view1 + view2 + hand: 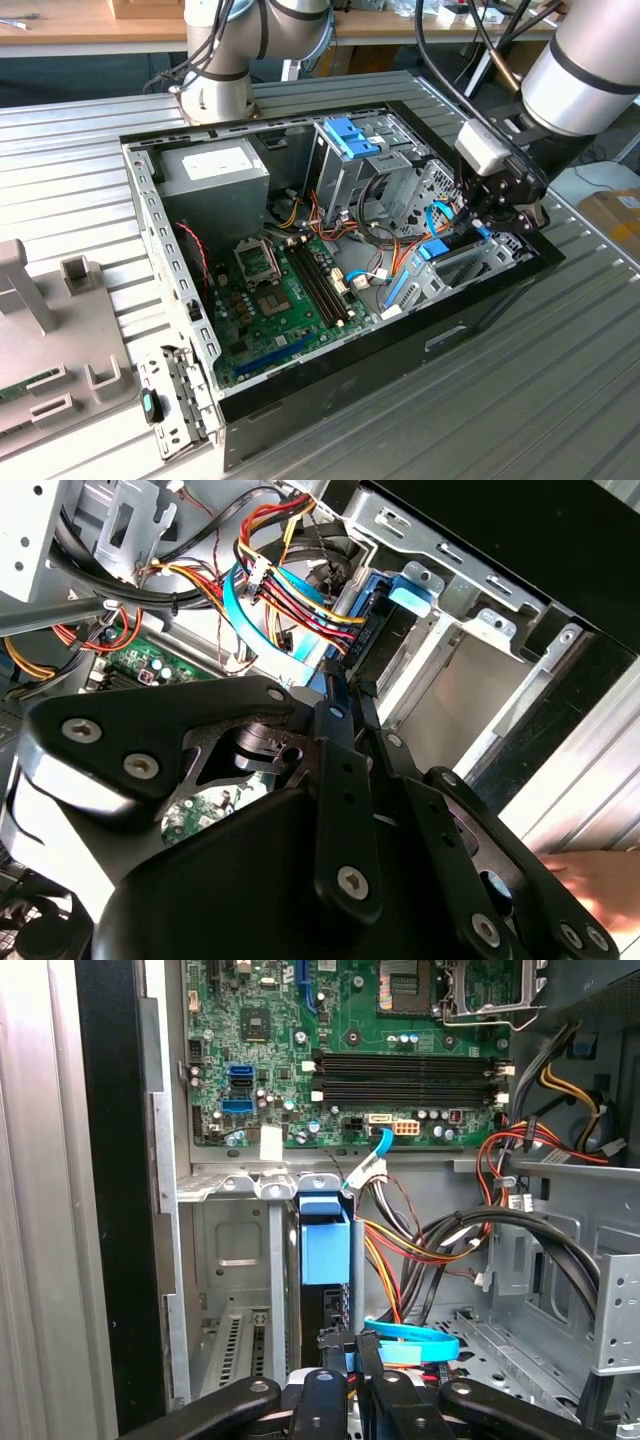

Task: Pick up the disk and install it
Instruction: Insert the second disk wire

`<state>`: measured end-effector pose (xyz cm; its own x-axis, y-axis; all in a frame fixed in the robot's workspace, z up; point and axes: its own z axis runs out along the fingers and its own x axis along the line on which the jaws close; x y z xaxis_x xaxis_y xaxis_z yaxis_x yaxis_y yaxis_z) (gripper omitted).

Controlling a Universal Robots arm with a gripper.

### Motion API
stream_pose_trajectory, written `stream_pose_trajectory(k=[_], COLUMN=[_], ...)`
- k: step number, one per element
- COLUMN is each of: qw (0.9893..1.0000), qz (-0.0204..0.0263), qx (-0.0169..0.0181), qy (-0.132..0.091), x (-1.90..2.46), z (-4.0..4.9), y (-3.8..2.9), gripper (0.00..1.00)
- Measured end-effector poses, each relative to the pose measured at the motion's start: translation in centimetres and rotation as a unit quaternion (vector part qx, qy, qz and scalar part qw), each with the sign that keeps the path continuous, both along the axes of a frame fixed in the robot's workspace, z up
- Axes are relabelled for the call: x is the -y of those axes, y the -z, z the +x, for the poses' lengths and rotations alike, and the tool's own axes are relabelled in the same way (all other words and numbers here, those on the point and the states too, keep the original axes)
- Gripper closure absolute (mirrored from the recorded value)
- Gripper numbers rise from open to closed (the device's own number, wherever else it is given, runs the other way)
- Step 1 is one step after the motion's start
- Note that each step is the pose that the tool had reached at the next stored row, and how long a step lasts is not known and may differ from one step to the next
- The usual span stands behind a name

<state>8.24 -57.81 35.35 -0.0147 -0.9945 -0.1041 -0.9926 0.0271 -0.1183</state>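
The disk (434, 251) stands on edge in the metal bay at the case's corner, on the exterior view's right. Its bright blue carrier tab (325, 1250) faces the green motherboard (300, 1050), and the dark drive edge runs back toward my fingers. My gripper (478, 228) grips the disk's outer end. In both wrist views the two black fingers sit close together, and my gripper (352, 1345) pinches the disk's thin edge. The gripper (348, 685) points into the bay, with the disk's blue end (385, 620) beyond it.
Red, yellow and black cables (430, 1250) and a blue ribbon cable (410, 1338) lie right beside the bay. A silver drive cage with a blue latch (350, 135) and the power supply (215, 170) stand at the back. A hand (590, 880) rests outside the case wall.
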Motion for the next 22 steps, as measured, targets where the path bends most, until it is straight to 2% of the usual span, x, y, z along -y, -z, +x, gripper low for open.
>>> stream_pose_trajectory(k=[1,2,3,22], qw=[1.0,1.0,1.0,1.0], qz=[0.0026,0.0027,0.0054,0.0055], qx=[0.0,0.0,0.0,0.0], qy=[0.0,0.0,0.0,-0.001], x=[0.0,-0.01,0.0,0.32], z=[0.0,0.0,0.0,0.24], y=[0.01,0.02,0.03,0.49], gripper=[0.84,0.84,0.84,0.84])
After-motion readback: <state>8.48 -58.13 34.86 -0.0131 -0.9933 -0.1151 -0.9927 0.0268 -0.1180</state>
